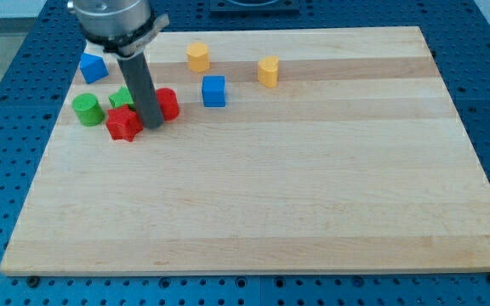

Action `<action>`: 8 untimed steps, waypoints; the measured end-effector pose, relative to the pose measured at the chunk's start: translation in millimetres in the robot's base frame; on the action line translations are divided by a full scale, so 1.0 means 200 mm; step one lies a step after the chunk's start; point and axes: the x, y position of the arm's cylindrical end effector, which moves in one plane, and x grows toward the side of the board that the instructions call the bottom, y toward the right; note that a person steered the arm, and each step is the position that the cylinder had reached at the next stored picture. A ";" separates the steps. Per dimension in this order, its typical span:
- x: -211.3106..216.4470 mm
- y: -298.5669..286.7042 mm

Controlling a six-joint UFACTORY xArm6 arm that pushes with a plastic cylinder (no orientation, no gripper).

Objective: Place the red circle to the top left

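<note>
The red circle (168,104) lies on the wooden board (253,195) at the upper left, partly hidden by my rod. My tip (153,126) rests on the board touching the red circle's left side, between it and a red star-shaped block (123,124). A green block (121,97) sits just behind the rod, partly hidden. A green cylinder (86,109) stands to the left of the red star.
A blue block (93,67) sits near the board's top left corner. A blue cube (214,91) lies to the right of the red circle. A yellow block (197,56) and another yellow block (268,71) sit near the view's top edge.
</note>
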 end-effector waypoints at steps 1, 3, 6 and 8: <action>-0.05 0.00; 0.06 0.13; -0.20 0.17; -0.37 0.19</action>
